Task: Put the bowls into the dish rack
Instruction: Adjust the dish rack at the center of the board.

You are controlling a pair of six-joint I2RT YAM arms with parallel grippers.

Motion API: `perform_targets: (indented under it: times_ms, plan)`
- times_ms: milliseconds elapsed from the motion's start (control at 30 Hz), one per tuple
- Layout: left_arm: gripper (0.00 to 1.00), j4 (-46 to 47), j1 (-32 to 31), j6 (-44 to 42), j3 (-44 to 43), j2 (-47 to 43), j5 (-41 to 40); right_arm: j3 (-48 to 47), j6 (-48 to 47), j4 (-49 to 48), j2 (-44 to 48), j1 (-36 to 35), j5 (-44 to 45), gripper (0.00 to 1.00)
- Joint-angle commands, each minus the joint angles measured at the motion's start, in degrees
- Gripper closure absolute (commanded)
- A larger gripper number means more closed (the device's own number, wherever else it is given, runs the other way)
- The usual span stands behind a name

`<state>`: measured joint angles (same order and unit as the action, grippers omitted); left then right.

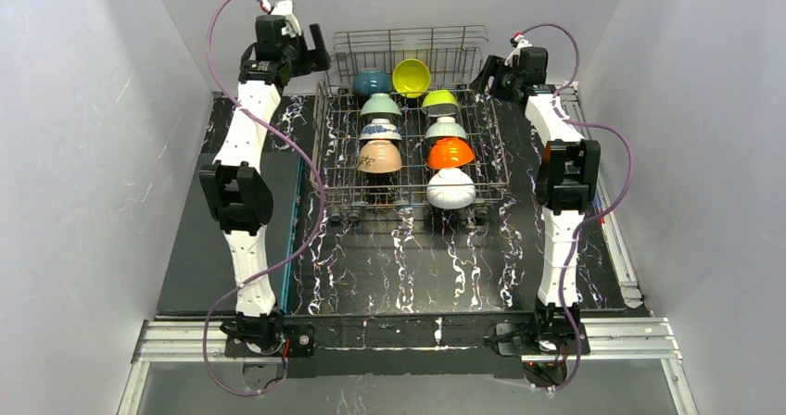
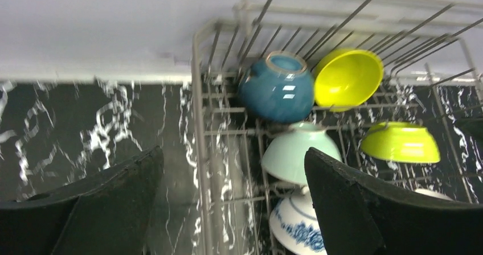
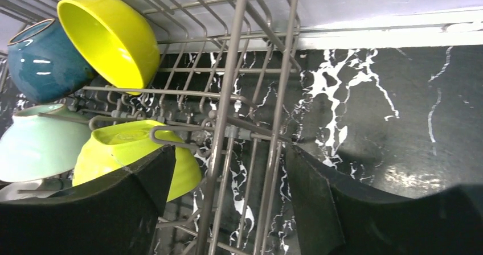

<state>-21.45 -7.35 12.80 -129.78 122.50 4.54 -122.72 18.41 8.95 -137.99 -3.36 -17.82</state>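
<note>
Dish rack (image 1: 322,169) holding nine bowls (image 1: 450,153), my left claw (image 2: 232,152) wide, empty, at its far-left corner, my right claw (image 3: 230,148) wide, far-right corner.

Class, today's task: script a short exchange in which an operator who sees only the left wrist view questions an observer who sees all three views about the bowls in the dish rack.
Operator: My view stops at the blue-patterned bowl. What lies nearer the arms?
Observer: Overhead, a tan bowl comes next in that row. The other row ends with an orange bowl and a white bowl.
Operator: Where is the right hand?
Observer: The right hand is at the far right corner of the dish rack, open and holding nothing.
</note>
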Motion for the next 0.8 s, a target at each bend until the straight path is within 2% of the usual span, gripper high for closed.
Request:
perform_targets:
  times_ms: [0,67,167,267,333,400,467,600,633,767]
  plan:
    - [0.08,-10.26,1.71,5.85,0.23,2.76,10.30,-2.08,2.08,-0.89,-1.57,-0.60,-4.34,0.25]
    - [0.09,-9.18,2.12,6.80,2.10,3.40,14.44,-1.84,2.45,-1.58,-1.58,-0.60,-5.17,0.32]
    - [0.12,-8.52,2.17,8.09,3.07,4.84,16.35,-1.69,2.83,-2.29,-1.53,-0.61,-6.53,0.52]
    - [0.18,-8.99,2.17,8.98,2.31,6.78,16.26,-1.08,3.42,-3.43,-1.16,-0.45,-7.79,0.84]
    - [0.23,-8.39,2.17,9.31,2.27,7.95,16.08,-0.31,3.84,-4.68,-0.77,-0.36,-8.77,0.99]
    - [0.37,-7.59,2.25,9.42,2.03,8.59,16.44,0.39,3.90,-5.74,-0.25,-0.33,-10.20,0.99]
    - [0.59,-5.90,2.20,9.83,2.60,8.30,17.35,0.88,4.02,-7.03,0.34,-0.21,-12.08,0.99]
    - [0.96,1.32,2.17,10.45,7.58,5.17,19.71,3.57,5.66,-12.91,2.46,0.20,-16.65,0.99]
    - [1.00,4.05,2.17,10.54,9.57,3.87,20.36,4.95,6.37,-14.83,3.20,0.31,-17.77,0.99]
    - [1.00,16.40,2.21,11.10,19.43,-2.07,22.54,8.73,8.73,-23.26,6.63,0.61,-21.36,0.99]
